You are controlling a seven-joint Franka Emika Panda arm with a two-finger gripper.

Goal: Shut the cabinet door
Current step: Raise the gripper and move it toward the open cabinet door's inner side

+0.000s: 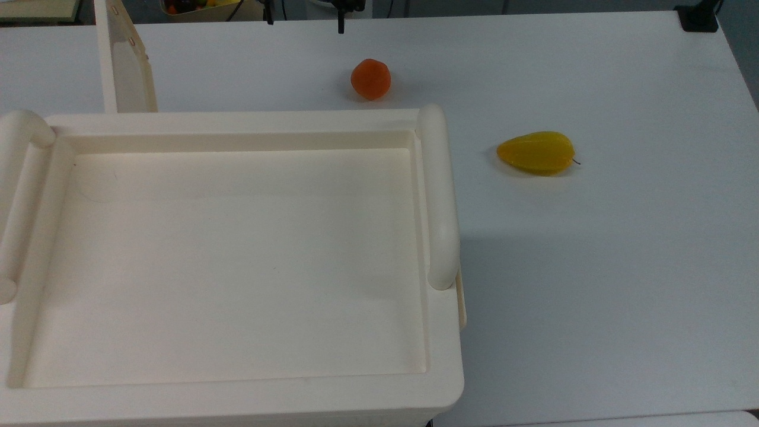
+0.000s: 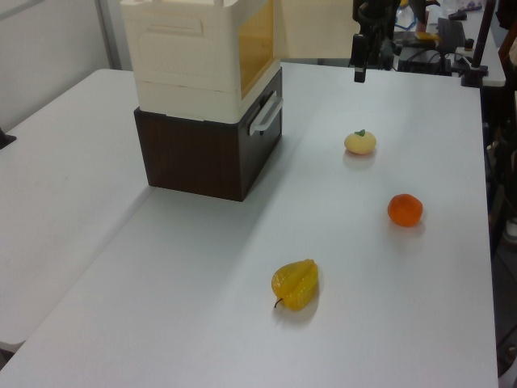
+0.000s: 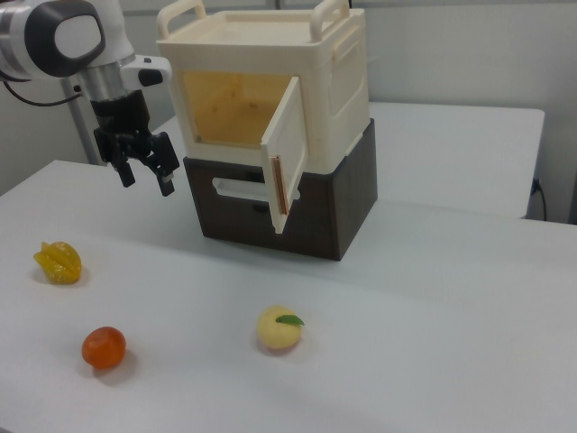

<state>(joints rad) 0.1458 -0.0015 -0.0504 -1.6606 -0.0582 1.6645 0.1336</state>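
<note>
One cabinet door [image 3: 285,162] stands ajar; tool [image 3: 144,169] apparently open, apart.

My arm [image 3: 63,36] is glossy white with rounded joint housings and a dark grey round cap. A silver wrist ring leads to my black end effector [image 3: 144,171], with two black fingers [image 3: 166,183].

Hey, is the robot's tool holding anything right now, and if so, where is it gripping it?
Nothing is held. The tool hangs open in the air beside the cabinet, apart from the open cabinet door.
</note>
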